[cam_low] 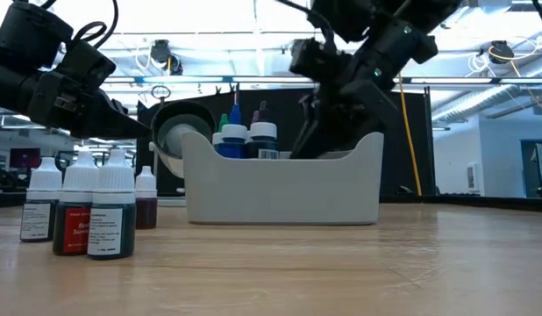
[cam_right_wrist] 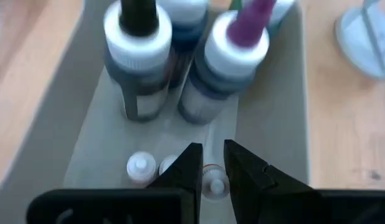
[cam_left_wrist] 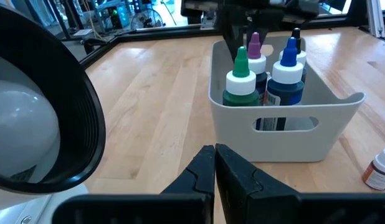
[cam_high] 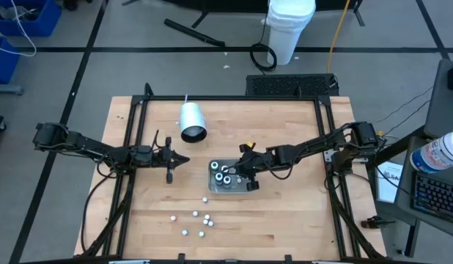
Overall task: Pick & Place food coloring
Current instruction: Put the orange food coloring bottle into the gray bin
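Wooden planks make up the tabletop (cam_high: 285,220) we work over, framed by dark rails, with a taped floor and a white bucket (cam_high: 289,29) beyond it.

Our right gripper (cam_right_wrist: 211,163) reaches down into the grey tray (cam_high: 250,186) near the middle of the tabletop. Its fingers (cam_right_wrist: 187,168) are nearly together at a small white-capped bottle (cam_right_wrist: 214,185) standing on the tray floor, beside two more small caps. We judge this a narrow opening suited to so slim a thing, though whether the fingers actually pinch it or not we cannot tell.

Larger food coloring bottles (cam_left_wrist: 267,78) stand upright at one end of the tray, with green, purple, blue and black tips. Standing them together there leaves the tray's other end free for the small ones, which seems to be why the gripper works in that open part.

More small bottles (cam_high: 201,220) stand loose on the tabletop nearer the front edge, well apart from the tray; in the low view four of them (cam_low: 87,211) cluster upright, so several are not yet packed.

Our left gripper (cam_left_wrist: 214,171) waits to the left of the tray with its fingers pressed together and empty, near a white lamp, clear of the right arm's path.
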### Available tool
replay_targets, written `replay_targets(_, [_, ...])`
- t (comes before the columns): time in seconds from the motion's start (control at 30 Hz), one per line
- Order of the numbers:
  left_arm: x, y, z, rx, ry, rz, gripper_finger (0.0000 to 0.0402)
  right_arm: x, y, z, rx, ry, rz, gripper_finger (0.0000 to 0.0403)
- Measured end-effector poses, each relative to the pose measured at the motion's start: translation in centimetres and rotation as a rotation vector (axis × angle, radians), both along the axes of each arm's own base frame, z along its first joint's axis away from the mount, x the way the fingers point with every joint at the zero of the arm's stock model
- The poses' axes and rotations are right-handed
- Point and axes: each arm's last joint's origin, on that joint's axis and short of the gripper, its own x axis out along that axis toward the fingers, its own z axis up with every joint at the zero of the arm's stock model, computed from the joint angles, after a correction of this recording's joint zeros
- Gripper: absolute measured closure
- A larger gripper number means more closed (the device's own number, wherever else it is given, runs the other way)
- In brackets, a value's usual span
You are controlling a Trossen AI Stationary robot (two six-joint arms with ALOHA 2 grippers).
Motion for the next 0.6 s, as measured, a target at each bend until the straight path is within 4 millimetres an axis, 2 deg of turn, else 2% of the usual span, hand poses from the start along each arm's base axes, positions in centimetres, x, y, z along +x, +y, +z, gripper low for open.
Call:
replay_targets(0.37, [0.0, 0.0, 0.1, 0.006, -0.007, -0.001, 0.0382, 2.5, 0.1, -0.6, 0.017, 0.131, -0.040, 0.0359])
replay_targets(0.6, [0.0, 0.0, 0.0, 0.006, -0.002, -0.001, 0.0382, 2.4, -0.6, -0.8, 0.049, 0.162, -0.097, 0.0359])
